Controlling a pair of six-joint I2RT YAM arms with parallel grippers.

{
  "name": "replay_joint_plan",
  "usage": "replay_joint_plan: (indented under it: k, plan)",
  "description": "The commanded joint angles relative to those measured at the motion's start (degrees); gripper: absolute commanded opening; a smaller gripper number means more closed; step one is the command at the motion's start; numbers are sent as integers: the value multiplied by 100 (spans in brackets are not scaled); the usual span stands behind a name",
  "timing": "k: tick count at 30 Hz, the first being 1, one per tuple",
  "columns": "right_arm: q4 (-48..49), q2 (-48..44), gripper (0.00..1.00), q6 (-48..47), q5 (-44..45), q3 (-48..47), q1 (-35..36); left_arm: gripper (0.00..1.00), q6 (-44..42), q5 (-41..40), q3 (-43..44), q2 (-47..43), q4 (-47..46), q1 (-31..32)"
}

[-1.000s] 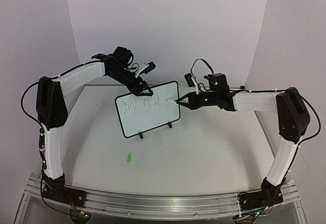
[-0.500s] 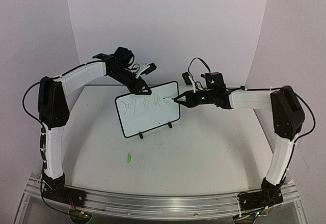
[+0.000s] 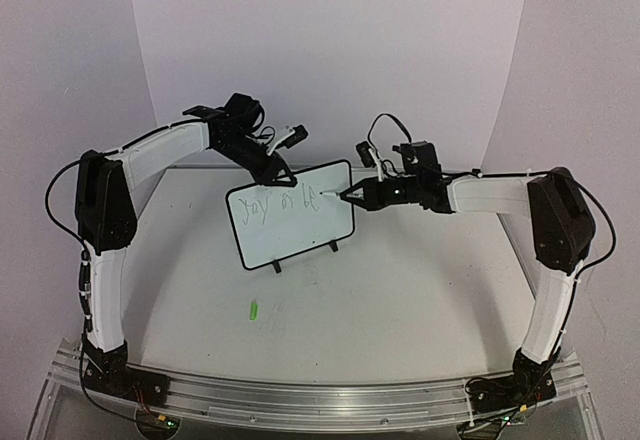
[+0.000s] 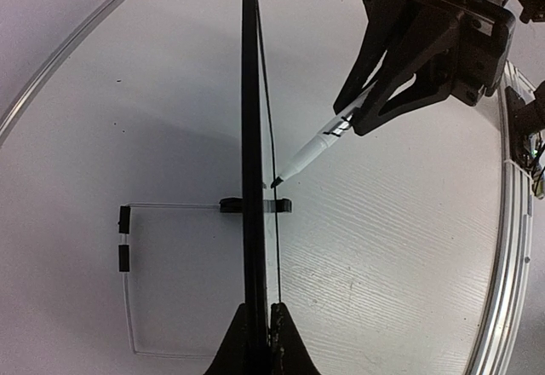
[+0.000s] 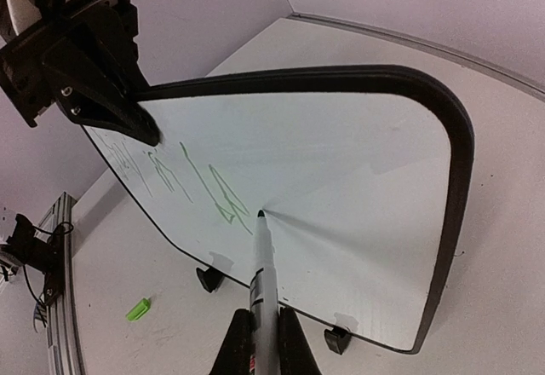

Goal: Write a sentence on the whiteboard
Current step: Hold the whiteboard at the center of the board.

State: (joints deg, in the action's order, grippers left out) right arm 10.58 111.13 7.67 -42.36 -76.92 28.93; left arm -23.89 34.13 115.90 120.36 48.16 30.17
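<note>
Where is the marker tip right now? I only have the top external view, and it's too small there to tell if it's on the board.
Observer: The right wrist view shows the marker tip touching the whiteboard face, just right of the green writing.
Operator: Is the other arm actually gripping the board?
Observer: Yes. In the left wrist view the left pincer is shut on the board's black frame, seen edge-on.
Operator: And that green speck in front?
Observer: The right wrist view shows a short bright green piece, possibly a cap, lying on the table apart from the board's feet.
</note>
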Motion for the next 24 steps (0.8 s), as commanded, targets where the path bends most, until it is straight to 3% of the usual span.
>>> replay_joint_plan:
  k: [1, 24]
  plan:
    - [120, 142, 0, 33, -44, -308, 11, 3, -196, -46, 196, 36, 69, -4]
    - [120, 225, 0, 59, 193, 27, 16, 0, -227, -58, 193, 49, 56, -7]
